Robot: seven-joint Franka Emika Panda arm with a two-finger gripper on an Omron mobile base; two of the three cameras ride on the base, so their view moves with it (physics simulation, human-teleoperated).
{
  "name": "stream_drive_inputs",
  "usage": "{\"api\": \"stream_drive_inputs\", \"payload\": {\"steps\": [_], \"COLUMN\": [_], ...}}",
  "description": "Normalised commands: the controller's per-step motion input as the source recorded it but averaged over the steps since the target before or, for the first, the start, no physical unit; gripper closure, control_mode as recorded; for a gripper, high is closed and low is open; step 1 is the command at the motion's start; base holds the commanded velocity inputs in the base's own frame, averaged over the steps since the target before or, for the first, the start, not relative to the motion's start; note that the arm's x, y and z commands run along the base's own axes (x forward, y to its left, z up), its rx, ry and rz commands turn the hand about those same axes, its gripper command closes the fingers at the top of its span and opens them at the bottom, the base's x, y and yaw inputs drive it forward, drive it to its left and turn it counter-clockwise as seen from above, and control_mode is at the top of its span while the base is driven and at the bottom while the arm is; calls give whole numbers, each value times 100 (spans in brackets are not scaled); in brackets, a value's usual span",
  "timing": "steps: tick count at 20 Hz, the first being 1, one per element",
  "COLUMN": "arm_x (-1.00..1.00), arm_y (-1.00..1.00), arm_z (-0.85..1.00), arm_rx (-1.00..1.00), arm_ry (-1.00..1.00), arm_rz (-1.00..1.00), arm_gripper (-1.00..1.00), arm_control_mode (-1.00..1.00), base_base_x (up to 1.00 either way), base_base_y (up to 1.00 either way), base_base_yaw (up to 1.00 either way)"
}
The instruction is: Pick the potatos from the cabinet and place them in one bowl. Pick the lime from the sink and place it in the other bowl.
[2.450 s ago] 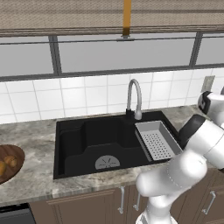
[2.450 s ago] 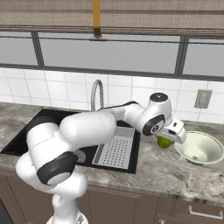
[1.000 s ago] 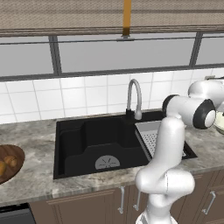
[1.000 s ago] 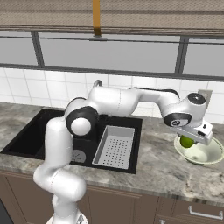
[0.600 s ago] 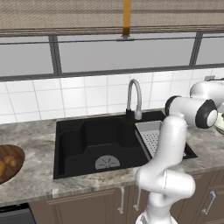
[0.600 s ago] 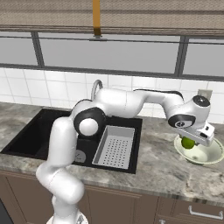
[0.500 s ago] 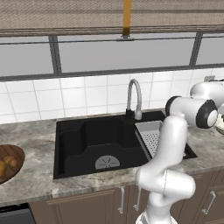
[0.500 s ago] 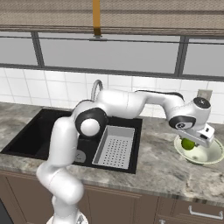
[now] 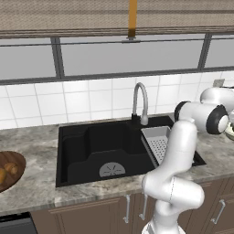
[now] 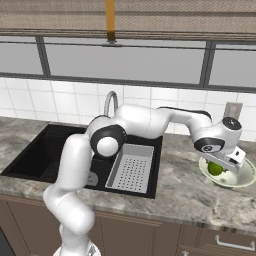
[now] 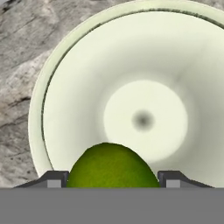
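place: kitchen | signs: sink (image 9: pixel 109 151), tap (image 9: pixel 140 103), tiled wall (image 9: pixel 91 100)

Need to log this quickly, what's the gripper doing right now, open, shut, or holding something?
Gripper: shut on the lime, held over the pale bowl.

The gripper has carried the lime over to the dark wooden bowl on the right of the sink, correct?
Not quite: the bowl under the gripper is pale cream, not dark wooden, as the hand view shows. The lime does sit between the fingertips above it, to the right of the sink.
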Motion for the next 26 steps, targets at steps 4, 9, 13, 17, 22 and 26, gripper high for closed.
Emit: {"api": "stream_drive_inputs", "payload": {"steps": [4, 9, 13, 17, 22, 26], "arm_x": [8, 7, 6, 4, 1, 0], "arm_y": [-5, 0, 0, -1, 0, 0], "arm_z": [-8, -22, -19, -8, 0, 0], "arm_rx": [0, 0, 0, 0, 0, 0], "arm_ry": [0, 0, 0, 0, 0, 0], "arm_rz": [0, 0, 0, 0, 0, 0], "arm_gripper": [100, 100, 100, 100, 100, -100], "arm_control_mode": [-100, -100, -100, -100, -100, -100], "base_base_x": [0, 0, 0, 0, 0, 0], "base_base_y": [0, 0, 0, 0, 0, 0], "base_base_yaw": [0, 0, 0, 0, 0, 0]}}
